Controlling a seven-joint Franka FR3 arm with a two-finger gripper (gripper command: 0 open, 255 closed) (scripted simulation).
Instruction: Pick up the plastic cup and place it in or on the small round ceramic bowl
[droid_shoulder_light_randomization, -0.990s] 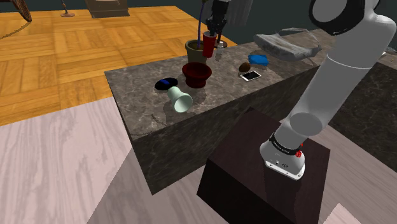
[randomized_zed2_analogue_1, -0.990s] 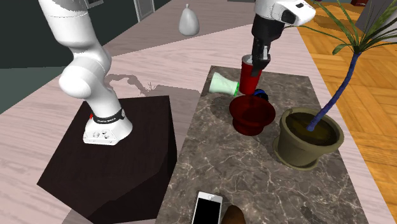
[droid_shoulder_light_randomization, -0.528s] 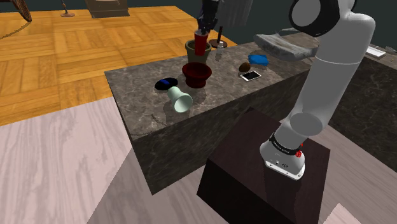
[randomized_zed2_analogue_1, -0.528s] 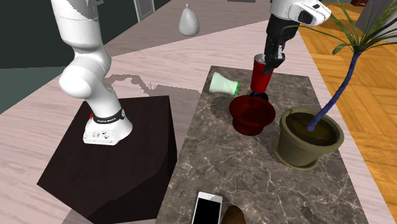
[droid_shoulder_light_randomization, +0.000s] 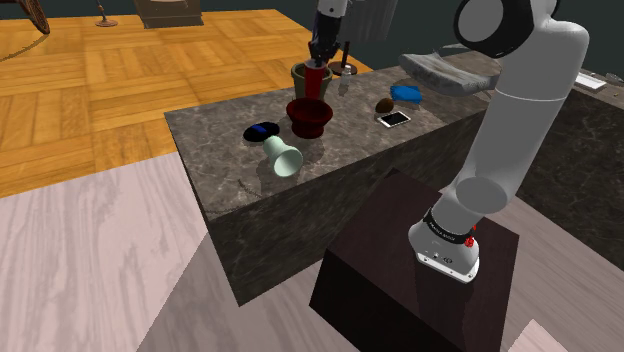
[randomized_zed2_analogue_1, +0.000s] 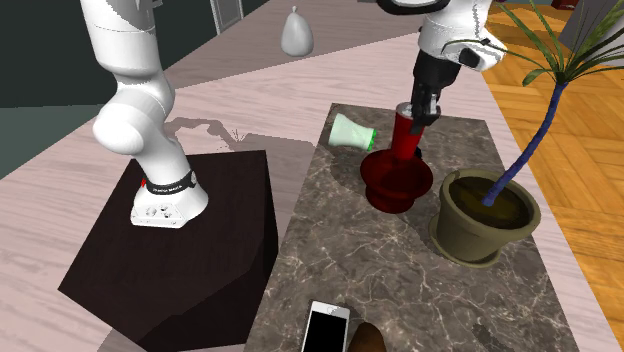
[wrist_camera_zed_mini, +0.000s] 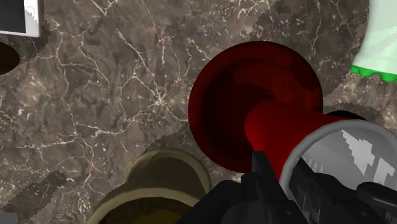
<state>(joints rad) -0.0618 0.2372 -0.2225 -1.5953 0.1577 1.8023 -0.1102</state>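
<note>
A red cup (randomized_zed2_analogue_1: 404, 140) is clasped at its rim by the black end effector (randomized_zed2_analogue_1: 421, 105) and is held upright over the opening of a dark red bowl (randomized_zed2_analogue_1: 392, 190) on the marble worktop (randomized_zed2_analogue_1: 400, 275). A pale green cup (randomized_zed2_analogue_1: 350, 131) is seen lying on its side near the bowl, and a plant pot (randomized_zed2_analogue_1: 482, 218) is set at the bowl's other side.

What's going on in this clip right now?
The white arm's black gripper is shut on a red cup, holding it over the dark red bowl on the marble counter. The cup is not yet released, and I cannot tell whether its base touches the bowl. A pale green cup lies on its side beside the bowl, and a potted plant stands on the bowl's other side.
</note>
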